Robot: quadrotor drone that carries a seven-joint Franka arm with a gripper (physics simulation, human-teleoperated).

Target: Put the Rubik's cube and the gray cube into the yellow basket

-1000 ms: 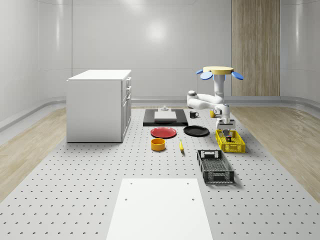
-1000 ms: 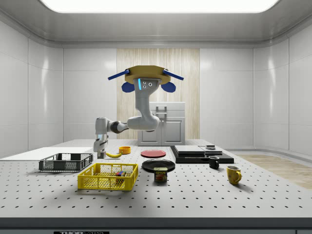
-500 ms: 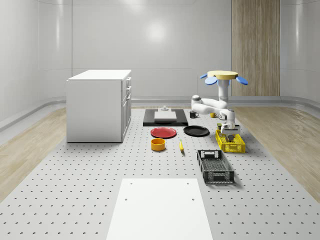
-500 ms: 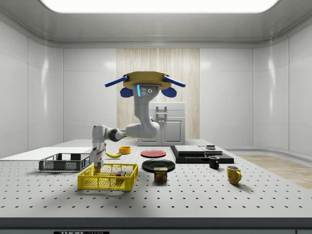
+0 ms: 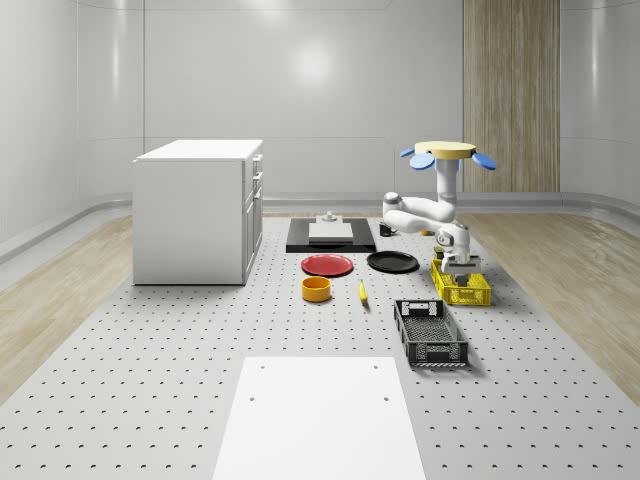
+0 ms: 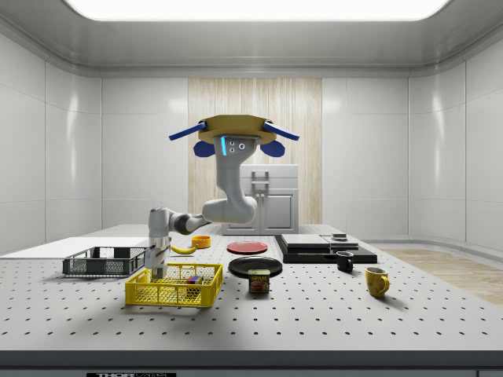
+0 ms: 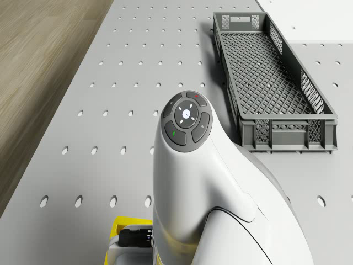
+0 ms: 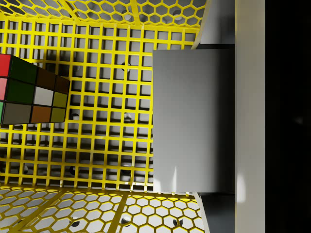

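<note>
The drone (image 5: pixel 447 150) hovers above the table beside the yellow basket (image 5: pixel 461 290), and its arm bends down into it. In the wrist view my gripper (image 8: pixel 216 119) is shut on the gray cube (image 8: pixel 192 121), with a finger against each of two opposite faces, just above the basket's mesh floor (image 8: pixel 112 145). The Rubik's cube (image 8: pixel 31 92) lies on that floor beside the gray cube, apart from it. In the side view the gripper (image 6: pixel 159 271) is down between the walls of the basket (image 6: pixel 173 294) at its left end, with the Rubik's cube (image 6: pixel 193 278) to its right.
A dark gray crate (image 5: pixel 430 333) lies just in front of the basket; the drone view has this crate (image 7: pixel 270 77) past the arm (image 7: pixel 193 193). A black plate (image 5: pixel 392 262), red plate (image 5: pixel 327 265), orange bowl (image 5: pixel 316 289) and banana (image 5: pixel 362 292) lie to the whole-scene view's left. A can (image 6: pixel 259 281) stands by the basket.
The drone has shifted to the whole-scene view's right. The arm has carried the gray cube down from above the basket to inside its walls.
</note>
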